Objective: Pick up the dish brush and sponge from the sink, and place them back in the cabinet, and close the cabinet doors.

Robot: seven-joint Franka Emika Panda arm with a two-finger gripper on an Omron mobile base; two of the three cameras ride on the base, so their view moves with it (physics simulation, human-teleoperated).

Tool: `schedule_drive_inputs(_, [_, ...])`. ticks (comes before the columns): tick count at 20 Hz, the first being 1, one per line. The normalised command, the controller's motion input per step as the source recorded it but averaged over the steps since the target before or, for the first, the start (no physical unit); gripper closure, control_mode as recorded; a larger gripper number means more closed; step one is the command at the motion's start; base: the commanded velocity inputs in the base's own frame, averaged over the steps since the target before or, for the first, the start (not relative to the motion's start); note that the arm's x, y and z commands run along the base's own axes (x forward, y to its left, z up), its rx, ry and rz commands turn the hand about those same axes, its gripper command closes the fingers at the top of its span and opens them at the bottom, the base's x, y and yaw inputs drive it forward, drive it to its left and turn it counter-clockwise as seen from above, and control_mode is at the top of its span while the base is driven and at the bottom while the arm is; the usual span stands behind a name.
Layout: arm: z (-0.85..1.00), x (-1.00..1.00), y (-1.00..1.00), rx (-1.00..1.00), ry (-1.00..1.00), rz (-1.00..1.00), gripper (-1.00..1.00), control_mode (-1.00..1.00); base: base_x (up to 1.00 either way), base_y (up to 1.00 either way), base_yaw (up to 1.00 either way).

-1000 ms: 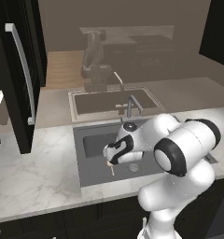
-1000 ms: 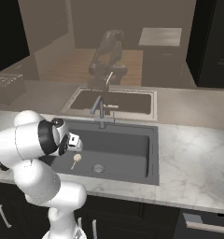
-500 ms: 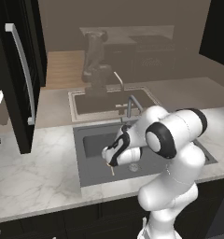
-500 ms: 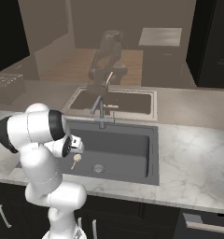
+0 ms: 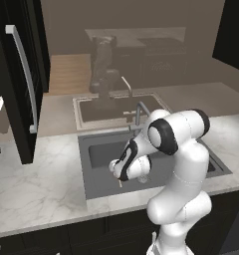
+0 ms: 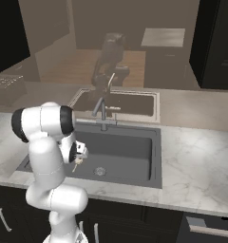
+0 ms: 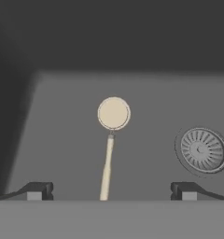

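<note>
dish brush [image 7: 112, 122] between open jaws

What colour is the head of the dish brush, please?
Cream-white, on the dish brush lying in the sink; clearest in the hand view.

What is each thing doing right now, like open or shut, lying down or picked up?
Gripper: open, above the brush, holding nothing.
Brush: lying flat on the sink floor, not picked up.
Sink: no water showing.
Drain: uncovered.
Faucet: no water running.
Cabinet door: swung open.
</note>
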Motion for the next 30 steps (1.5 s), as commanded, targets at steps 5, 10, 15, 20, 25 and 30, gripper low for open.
schedule_drive_inputs(5, [-0.28,0.17,0.02,0.0,0.01,0.0,-1.0,-1.0,0.0,0.0,0.0])
schedule_drive_inputs(10, [-0.23,0.21,0.08,0.0,0.03,0.0,-1.0,-1.0,0.0,0.0,0.0])
schedule_drive_inputs(15, [-0.22,0.22,0.18,0.0,0.04,0.0,-1.0,-1.0,0.0,0.0,0.0])
schedule_drive_inputs(20, [-0.22,0.19,0.19,0.0,0.04,0.0,-1.0,-1.0,0.0,0.0,0.0])
schedule_drive_inputs(25, [-0.27,0.04,0.04,0.0,0.02,0.0,-1.0,-1.0,0.0,0.0,0.0])
schedule_drive_inputs(30, [-0.24,0.0,0.0,0.0,0.01,0.0,-1.0,-1.0,0.0,0.0,0.0])
